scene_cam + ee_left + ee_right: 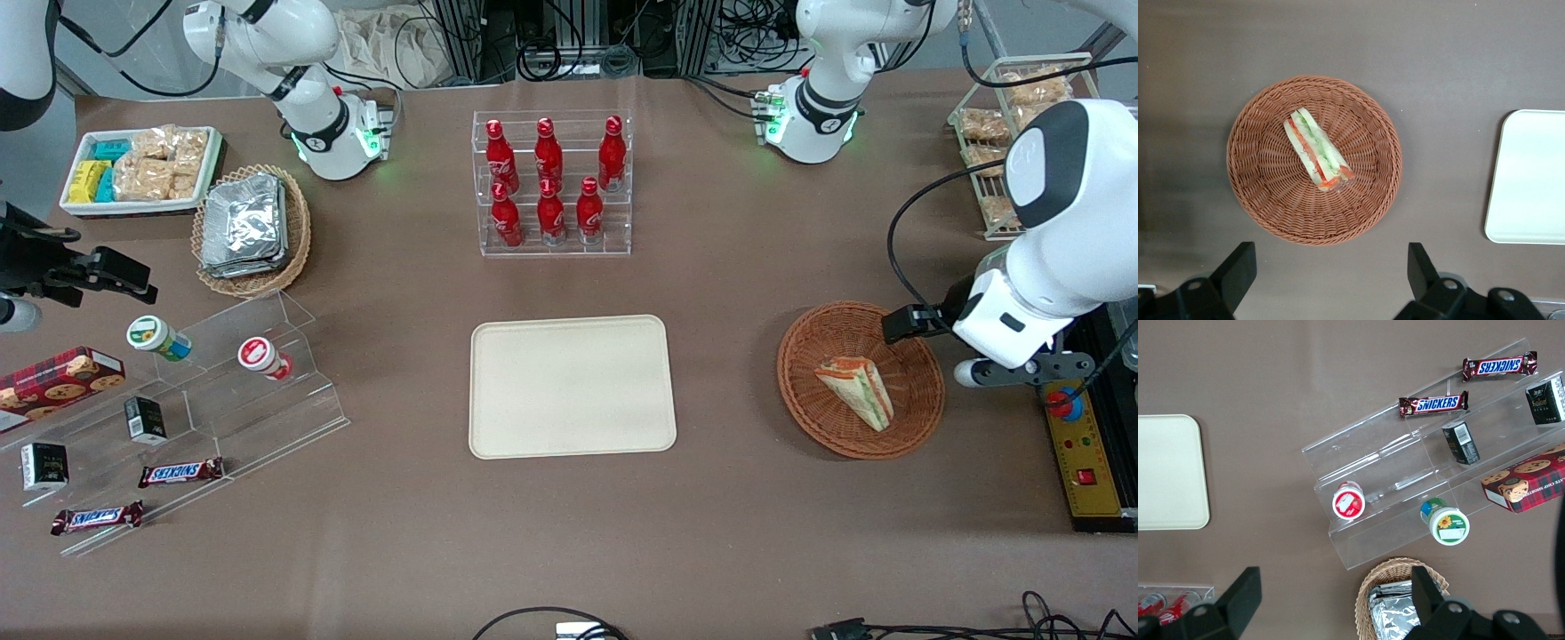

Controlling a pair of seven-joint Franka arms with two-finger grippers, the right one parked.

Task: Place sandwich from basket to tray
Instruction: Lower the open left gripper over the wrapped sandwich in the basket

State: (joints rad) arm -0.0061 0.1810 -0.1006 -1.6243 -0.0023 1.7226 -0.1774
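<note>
Honestly, with the tool (pixel 1328 280) spread wide above the round reddish-brown wicker basket (pixel 1265 200), we'd drop straight onto the clear-wrapped triangular sandwich (pixel 1317 151) lying inside it, pinching across its bread faces, not lengthwise.

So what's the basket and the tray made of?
The basket looks like woven wicker, reddish-brown, with ribbed rows of strands. The tray looks like smooth matte plastic or pulp, cream and plain; it is hard to say which. The gripper hangs above the basket's edge, jaws open.
</note>
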